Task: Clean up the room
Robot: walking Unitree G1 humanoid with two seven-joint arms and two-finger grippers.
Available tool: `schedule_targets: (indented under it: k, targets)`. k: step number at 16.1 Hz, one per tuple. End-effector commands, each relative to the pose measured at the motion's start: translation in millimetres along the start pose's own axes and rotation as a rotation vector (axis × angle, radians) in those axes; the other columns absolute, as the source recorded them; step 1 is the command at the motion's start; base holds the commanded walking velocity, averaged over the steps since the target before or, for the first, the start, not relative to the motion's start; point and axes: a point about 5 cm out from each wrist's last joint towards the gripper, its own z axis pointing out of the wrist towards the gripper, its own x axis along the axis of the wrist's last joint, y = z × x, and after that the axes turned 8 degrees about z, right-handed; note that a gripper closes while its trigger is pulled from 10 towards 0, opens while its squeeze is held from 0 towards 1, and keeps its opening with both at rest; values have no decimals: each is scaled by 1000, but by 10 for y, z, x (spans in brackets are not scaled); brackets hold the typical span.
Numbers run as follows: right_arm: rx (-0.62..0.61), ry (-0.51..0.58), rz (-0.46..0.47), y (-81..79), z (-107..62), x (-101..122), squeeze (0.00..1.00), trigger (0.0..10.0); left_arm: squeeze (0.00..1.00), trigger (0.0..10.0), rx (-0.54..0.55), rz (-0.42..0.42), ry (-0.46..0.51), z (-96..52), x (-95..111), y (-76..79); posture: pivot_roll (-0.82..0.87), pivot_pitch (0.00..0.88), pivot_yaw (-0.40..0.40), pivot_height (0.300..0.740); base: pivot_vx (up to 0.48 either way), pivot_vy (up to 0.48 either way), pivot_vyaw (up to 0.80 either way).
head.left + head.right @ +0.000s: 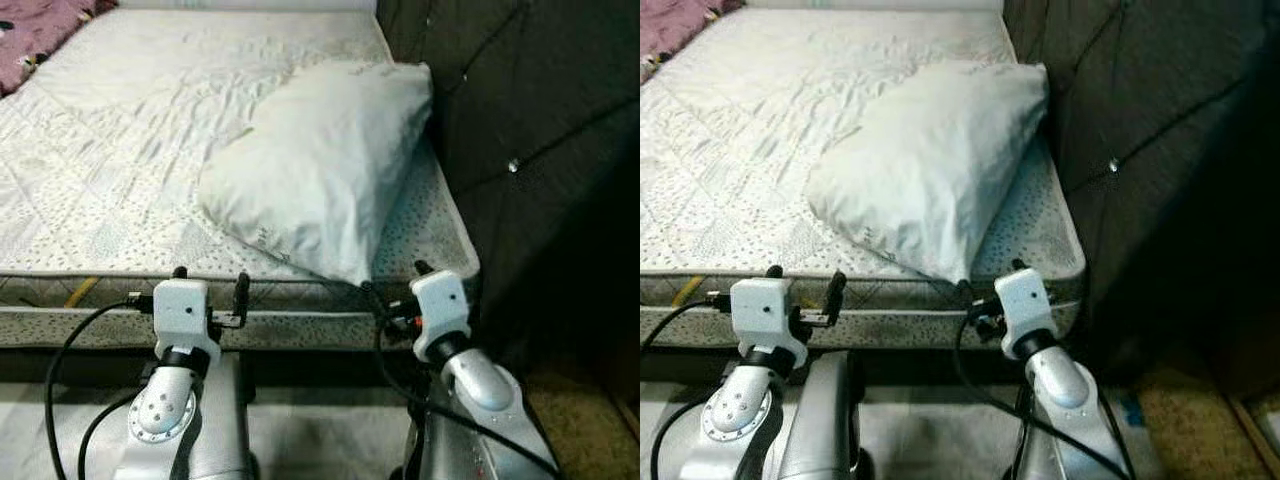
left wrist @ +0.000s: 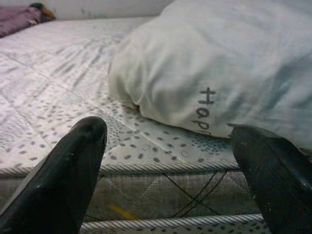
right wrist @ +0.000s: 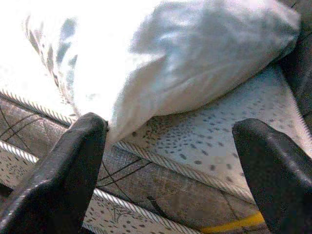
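So the robot is parked at the side of a bare mattress, both arms up and pointing at it. Going left to right: there's a purple blanket bunched way off at 10 o'clock in the head view, nothing to do with this step, I'd guess.

The left gripper sits at about 7 o'clock, just short of the mattress edge, fingers spread wide and holding nothing. In its wrist view the pillow's near corner lies ahead, slightly toward one finger.

The white pillow lies skewed across the mattress around 1 o'clock, far end touching the dark tufted headboard, near corner poking over the mattress edge.

The right gripper is at 5 o'clock, also spread and empty, with that overhanging corner just beside one finger.

My take: the step is grabbing the pillow to straighten it. I'd pinch deep into the overhanging corner with the right one, not just the loose cover, or it'll slip. Bring the left in on the other corner so it lifts evenly.
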Motion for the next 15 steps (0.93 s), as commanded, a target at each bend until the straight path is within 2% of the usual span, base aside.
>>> schedule_targets:
  k: [1, 3, 11, 15]
  targets:
    - [-13, -8, 5, 47, 8, -19, 0, 10000, 0, 10000, -17, 1, 20, 3, 40, 27, 7, 93, -1, 467, 307, 0, 0]
    - [-16, -4, 7, 59, 33, -10, 0, 10000, 0, 10000, -14, 2, 20, -1, 39, 22, 9, 87, 2, 467, 255, 0, 0]
    - [15, -12, 9, 30, 111, -37, 0, 10000, 0, 10000, -6, 0, 4, 33, 8, 19, 15, 75, 7, 467, 0, 0, 0]
    - [29, -49, 35, 150, 106, -40, 0, 10000, 0, 10000, -8, 6, -2, 20, 1, 16, 15, 68, 15, 467, 0, 0, 0]
